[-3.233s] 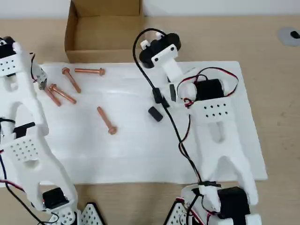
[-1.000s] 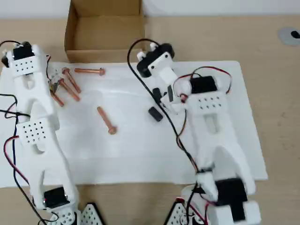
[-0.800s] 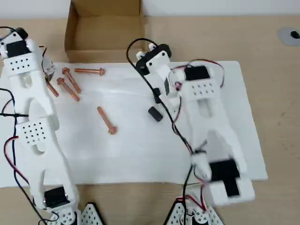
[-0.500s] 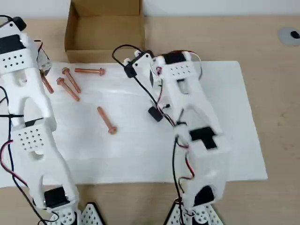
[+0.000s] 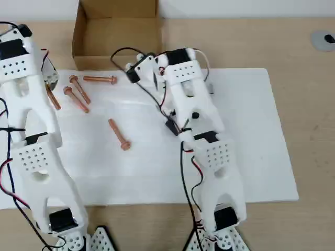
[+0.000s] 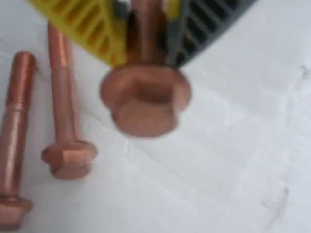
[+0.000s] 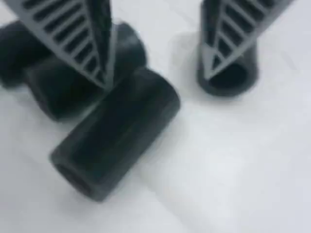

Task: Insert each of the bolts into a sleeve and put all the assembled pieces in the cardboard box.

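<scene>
My left gripper is shut on a copper bolt at the white mat's left edge. In the left wrist view its head hangs below the left gripper, and two loose bolts lie beside it. More bolts lie on the mat. My right arm leans over the black sleeves. The right gripper is open just above them, with a lying sleeve below one finger and an upright sleeve behind the other.
The open cardboard box stands past the mat's far edge, left of centre. The white mat has free room on its right half and along its near side. Black cables loop off the right arm near the box.
My left gripper has drawn one bolt out of the cluster and pulled it a little left. The right arm has swung left and folded over the sleeves.
</scene>
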`<action>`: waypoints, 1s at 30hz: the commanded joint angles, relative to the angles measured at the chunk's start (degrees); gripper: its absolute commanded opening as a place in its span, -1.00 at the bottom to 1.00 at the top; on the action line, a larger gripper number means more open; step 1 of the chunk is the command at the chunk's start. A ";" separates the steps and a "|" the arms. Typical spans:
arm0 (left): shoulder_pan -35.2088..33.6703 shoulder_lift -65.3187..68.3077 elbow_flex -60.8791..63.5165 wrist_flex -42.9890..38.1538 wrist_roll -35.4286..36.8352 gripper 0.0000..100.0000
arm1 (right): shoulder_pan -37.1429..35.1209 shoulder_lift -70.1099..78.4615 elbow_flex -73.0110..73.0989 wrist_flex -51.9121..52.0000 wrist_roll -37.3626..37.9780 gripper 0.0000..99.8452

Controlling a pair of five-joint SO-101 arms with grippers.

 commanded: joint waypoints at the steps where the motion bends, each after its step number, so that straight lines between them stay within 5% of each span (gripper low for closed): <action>1: 0.44 -8.04 -0.70 0.26 -1.58 -0.98 | -2.86 -4.97 1.63 0.88 -0.44 -0.72; 17: 0.62 -7.43 -0.70 0.26 -2.11 -0.98 | -3.74 -28.09 26.24 -3.69 0.97 -0.72; 30: 2.11 -7.52 -0.26 0.26 -0.44 -0.98 | -7.34 -17.89 25.98 -15.03 -18.55 -0.72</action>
